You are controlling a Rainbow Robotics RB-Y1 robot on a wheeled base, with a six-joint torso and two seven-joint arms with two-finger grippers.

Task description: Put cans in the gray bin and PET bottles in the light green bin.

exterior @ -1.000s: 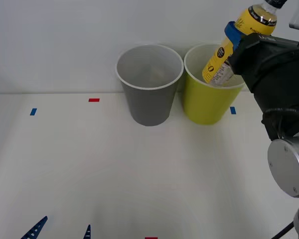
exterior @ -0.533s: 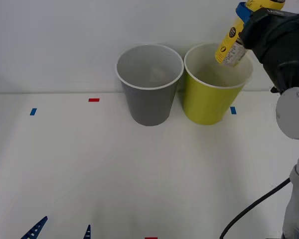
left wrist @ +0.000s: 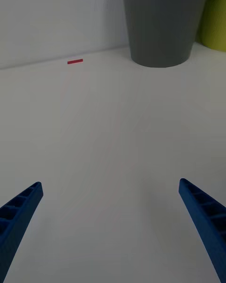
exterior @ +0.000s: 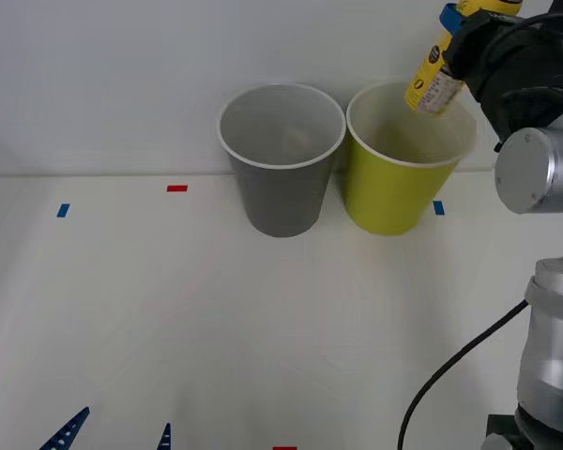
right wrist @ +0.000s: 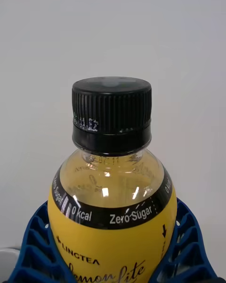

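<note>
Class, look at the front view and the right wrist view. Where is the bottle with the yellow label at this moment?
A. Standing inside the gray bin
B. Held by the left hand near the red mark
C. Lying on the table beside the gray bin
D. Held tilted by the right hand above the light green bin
D: the right hand grips the bottle, tilted, its pale base just over the rim of the light green bin.

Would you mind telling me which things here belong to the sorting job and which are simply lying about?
Part of the job:
- PET bottle, held by the right gripper above the light green bin
- gray bin

Not part of it:
- red tape mark
- blue tape marks
- left gripper, open, idle low over the table
</note>
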